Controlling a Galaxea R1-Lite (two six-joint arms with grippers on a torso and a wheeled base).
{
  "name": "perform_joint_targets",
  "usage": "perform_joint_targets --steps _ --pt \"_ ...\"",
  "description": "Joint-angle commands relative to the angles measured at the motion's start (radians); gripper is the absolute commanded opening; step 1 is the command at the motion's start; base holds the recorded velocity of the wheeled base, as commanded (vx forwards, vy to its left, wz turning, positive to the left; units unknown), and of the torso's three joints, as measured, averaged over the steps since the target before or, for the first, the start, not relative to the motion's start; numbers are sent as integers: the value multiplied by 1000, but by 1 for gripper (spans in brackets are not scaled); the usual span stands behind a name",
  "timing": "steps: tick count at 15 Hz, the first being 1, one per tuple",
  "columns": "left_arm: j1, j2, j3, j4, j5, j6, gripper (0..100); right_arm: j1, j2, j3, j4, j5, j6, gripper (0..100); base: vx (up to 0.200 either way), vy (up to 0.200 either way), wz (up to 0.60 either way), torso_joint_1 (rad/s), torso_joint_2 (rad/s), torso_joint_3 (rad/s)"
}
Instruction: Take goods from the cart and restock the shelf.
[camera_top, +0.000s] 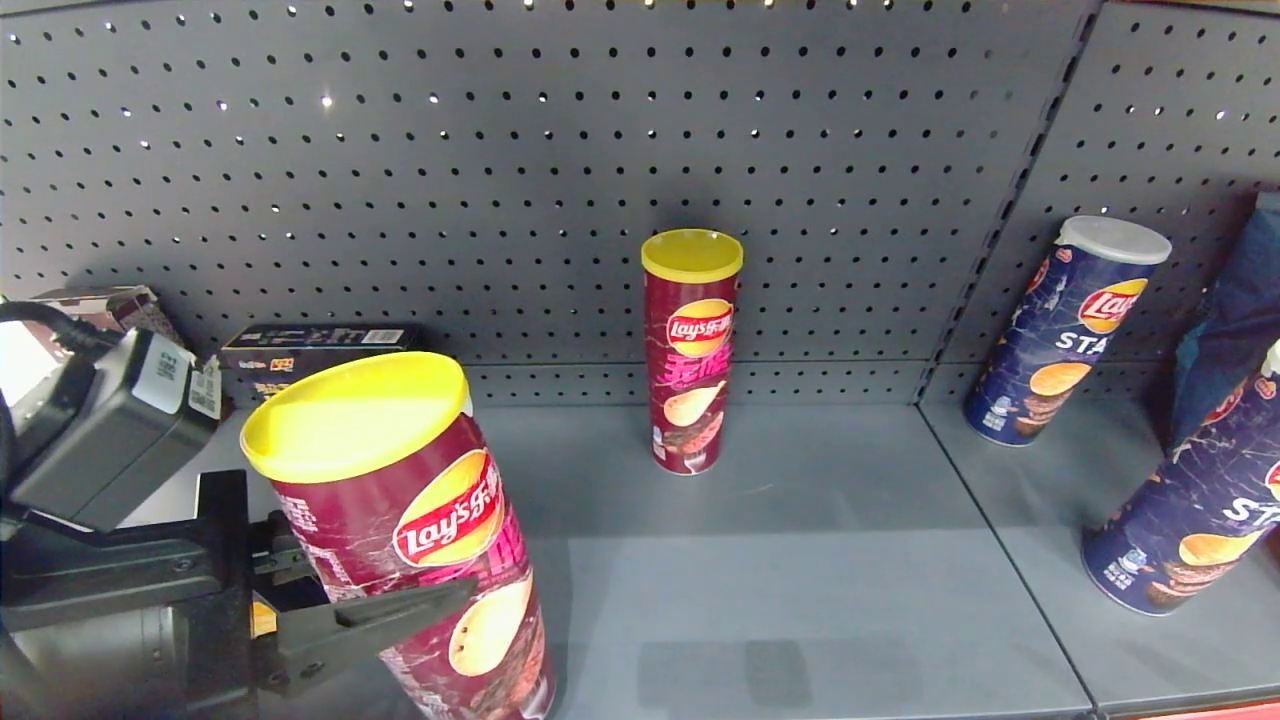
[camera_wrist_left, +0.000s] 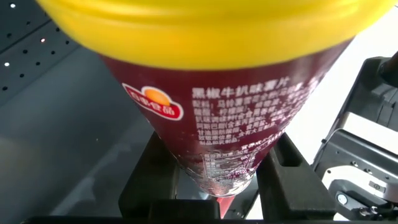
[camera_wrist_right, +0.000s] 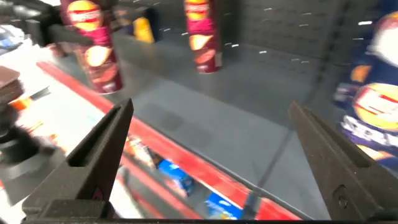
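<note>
Clamping the held can, the left gripper should set it upright beside the shelved can before releasing; the right gripper gapes empty.

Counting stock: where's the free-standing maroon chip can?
Head view: the yellow-lidded maroon chip can stands mid-shelf near the grey pegboard wall, right of the left pincer and its held can.
</note>
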Motion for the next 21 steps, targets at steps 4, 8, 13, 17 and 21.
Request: perform_joint_targets --steps 4,8,13,17,21 --pt "11 3 -1 0 -3 0 0 72 162 -35 -28 59 0 100 0 0 0 0 0 0" --pt "11 4 1 0 -1 1 0 195 341 -72 -138 8 -3 100 0 0 0 0 0 0" --pt "13 3 13 -2 0 1 0 301 482 -126 -175 -52 -9 100 0 0 0 0 0 0" --pt "13 6 13 -5 -1 1 0 397 639 -241 -177 -147 -84 100 0 0 0 0 0 0" --pt "36 6 13 -5 -4 1 0 442 749 -313 -186 -217 -112 100 0 0 0 0 0 0"
